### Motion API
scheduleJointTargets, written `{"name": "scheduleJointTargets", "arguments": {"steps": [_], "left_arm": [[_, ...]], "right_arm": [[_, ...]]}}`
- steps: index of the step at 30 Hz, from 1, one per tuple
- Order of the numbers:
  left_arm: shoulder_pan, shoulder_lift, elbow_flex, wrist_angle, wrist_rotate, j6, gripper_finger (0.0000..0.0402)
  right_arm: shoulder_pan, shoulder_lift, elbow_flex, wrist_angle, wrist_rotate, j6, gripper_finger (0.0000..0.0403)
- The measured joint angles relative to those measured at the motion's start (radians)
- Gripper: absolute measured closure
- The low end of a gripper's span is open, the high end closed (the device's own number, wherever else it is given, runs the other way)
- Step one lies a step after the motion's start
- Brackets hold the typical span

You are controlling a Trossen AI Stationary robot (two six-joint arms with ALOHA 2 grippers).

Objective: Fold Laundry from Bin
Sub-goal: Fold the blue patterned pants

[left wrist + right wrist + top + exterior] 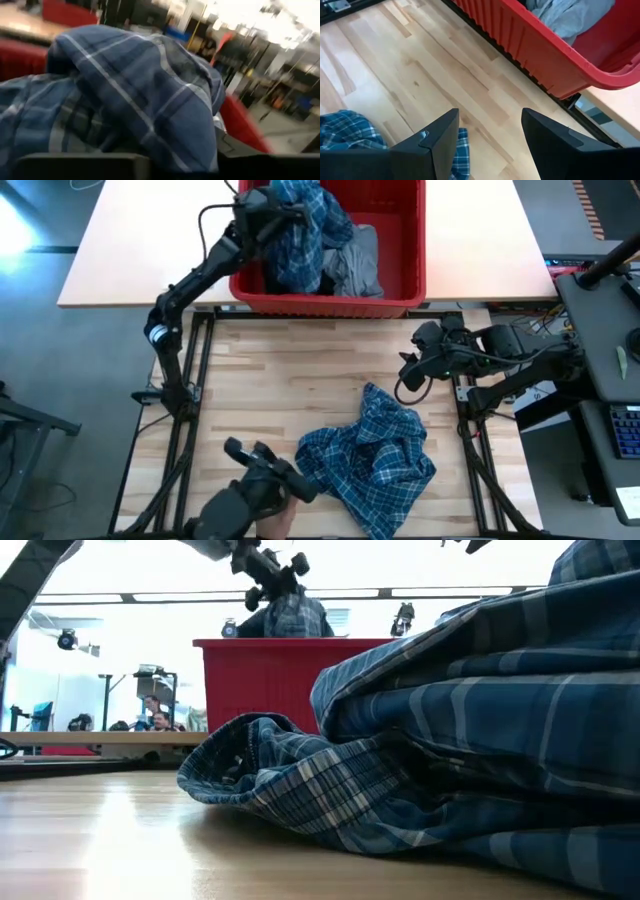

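Releasing plaid shirt into bin, left gripper

Both arms are matte black, chunky jointed segments with rounded housings at the joints. The left arm has a small blue-lit ring on the joint near its base, and a thin black cable loops off its upper section. The right arm carries black cabling too, curling by the wrist. The right gripper has two flat, angular black fingers with bevelled edges.
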Motion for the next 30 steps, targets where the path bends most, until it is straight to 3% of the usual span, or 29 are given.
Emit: {"name": "scheduleJointTargets", "arguments": {"steps": [5,11,14,18,21,24,30], "left_arm": [[-0.002,0.005,0.079,-0.25,0.006,0.071,0.0244],[-0.012,0.009,0.35,-0.732,0.016,0.258,0.0143],[-0.025,-0.08,0.272,-0.831,-0.021,0.248,0.0112],[-0.015,-0.17,0.21,-1.04,-0.168,0.095,0.0104],[0.007,-0.227,0.162,-1.063,-0.255,0.037,0.0107],[0.056,-0.258,0.136,-1.057,-0.204,-0.037,0.0111],[0.167,-0.24,0.054,-1.073,-0.046,-0.066,0.0115]], "right_arm": [[-0.018,-0.005,0.0,0.001,0.008,-0.004,0.0189],[-0.097,0.002,0.0,0.033,0.009,-0.217,0.0165],[-0.161,0.015,-0.001,0.076,0.008,-0.357,0.0153],[-0.329,0.021,-0.001,0.202,0.006,-0.376,0.0147],[-0.48,0.02,-0.001,0.328,0.008,-0.405,0.0149],[-0.636,0.022,0.008,0.439,-0.015,-0.392,0.0148],[-0.91,0.066,0.039,0.496,-0.218,-0.278,0.0151]]}}
